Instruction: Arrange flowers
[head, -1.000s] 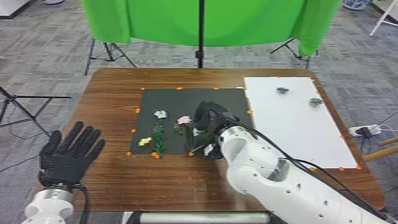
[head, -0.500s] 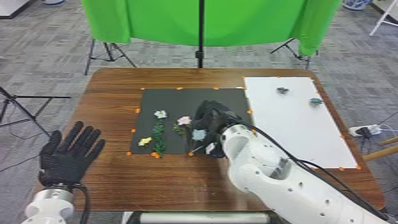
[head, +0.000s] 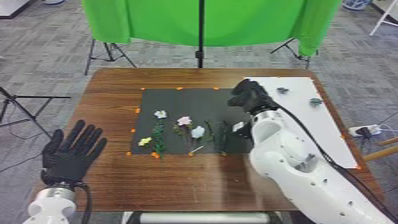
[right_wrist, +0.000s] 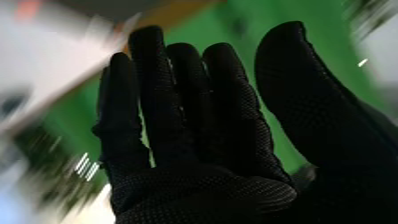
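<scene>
1. The right arm is moving away from the flowers toward the outer side and the far edge of the table; the pale blue flower, partly covered half a second ago, is now lying uncovered.
2. The brown table is spreading beneath both hands, with the white sheet lying mostly to the right of the right hand and the black mat lying mostly to its left.
3. The right hand is hovering around the border of the two, its fingers standing straight with the thumb apart, holding nothing. It is probably staying open because a stem has been released and another piece is being sought.
4. The left hand is waiting left of the mat, its fingers spreading apart and gripping nothing.
5. The flowers are lying left of the right hand and nearer the robot. The white flower is topping a long, leafy green stem, and the pink flower is sitting between it and the pale blue one. Their stems are running toward the robot, presumably so the blooms are reading as one bouquet.
6. The little yellow flower is lying lower, probably filling the outer edge.
7. Two small grey-green pieces are resting right of the right hand, seemingly awaiting placement.
</scene>
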